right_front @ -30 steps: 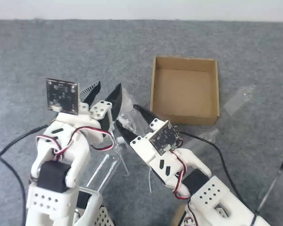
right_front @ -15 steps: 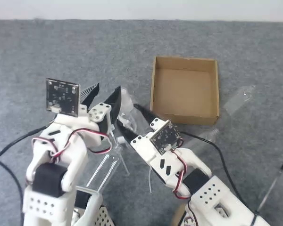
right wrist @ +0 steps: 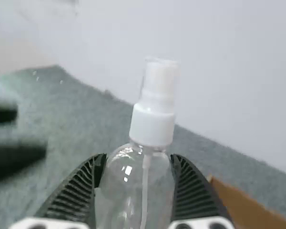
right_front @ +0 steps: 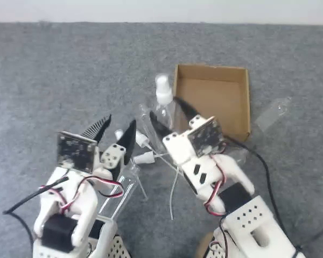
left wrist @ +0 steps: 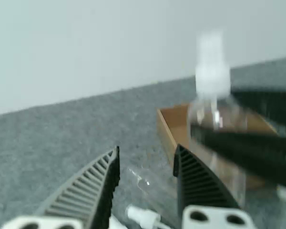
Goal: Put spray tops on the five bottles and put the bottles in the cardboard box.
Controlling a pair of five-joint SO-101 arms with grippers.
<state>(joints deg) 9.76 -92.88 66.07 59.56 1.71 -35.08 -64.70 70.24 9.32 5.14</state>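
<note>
My right gripper (right_front: 168,115) is shut on a clear bottle (right_front: 162,109) with a white spray top (right_front: 163,89), held upright by the near-left corner of the cardboard box (right_front: 211,102). The right wrist view shows the bottle (right wrist: 136,191) between the fingers, its spray top (right wrist: 154,110) above them. My left gripper (right_front: 116,131) stands open and holds nothing, to the left of the bottle. In the left wrist view the left gripper (left wrist: 145,179) faces the held bottle (left wrist: 214,119) and the box (left wrist: 174,125). Loose spray tops (right_front: 144,157) lie on the carpet between the arms.
A clear bottle (right_front: 273,114) without a top lies right of the box. Another clear bottle (right_front: 123,185) lies near the left arm's base. A thin dip tube (right_front: 174,194) trails over the grey carpet. The box is empty inside.
The right gripper has lifted the capped bottle and carried it toward the box. The left gripper has drawn back toward its base.
</note>
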